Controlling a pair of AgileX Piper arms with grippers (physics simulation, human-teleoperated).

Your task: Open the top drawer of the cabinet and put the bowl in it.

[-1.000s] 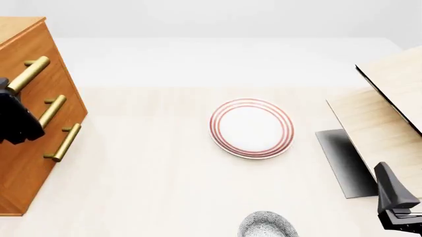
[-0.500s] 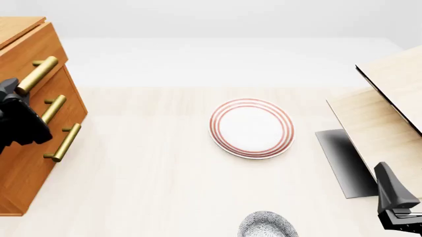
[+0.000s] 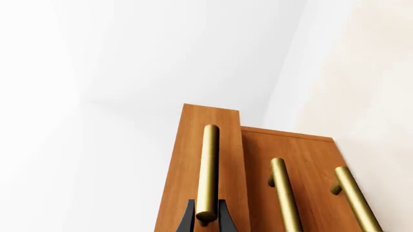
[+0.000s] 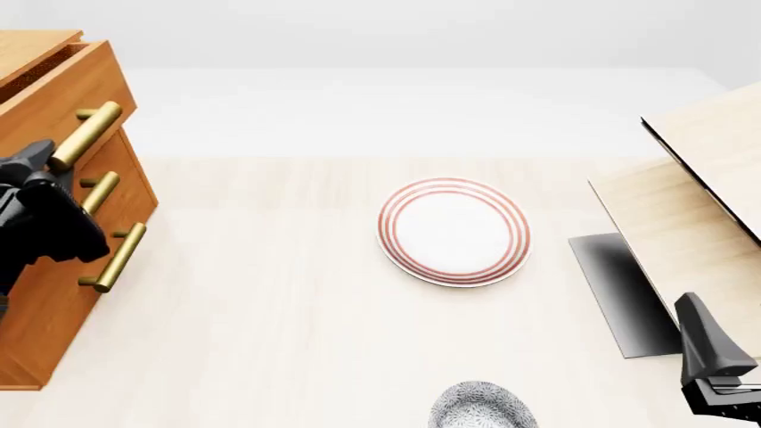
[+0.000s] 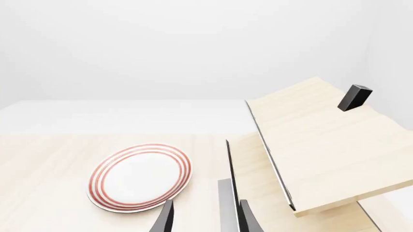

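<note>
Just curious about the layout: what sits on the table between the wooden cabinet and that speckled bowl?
Nothing: the front view shows only bare tabletop between the cabinet and the bowl.

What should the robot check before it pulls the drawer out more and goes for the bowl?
1. Left pincer around the top drawer's brass handle: ok, a finger on each side.
2. Top drawer sticking out past the two lower ones: ok, but only partly open.
3. Room inside for the bowl: cannot tell, the inside is hidden.
4. Bowl within reach at the near table edge: ok, untouched.
5. Right pincer free: ok, open and holding nothing.
6. Plate out of the way: ok.
</note>
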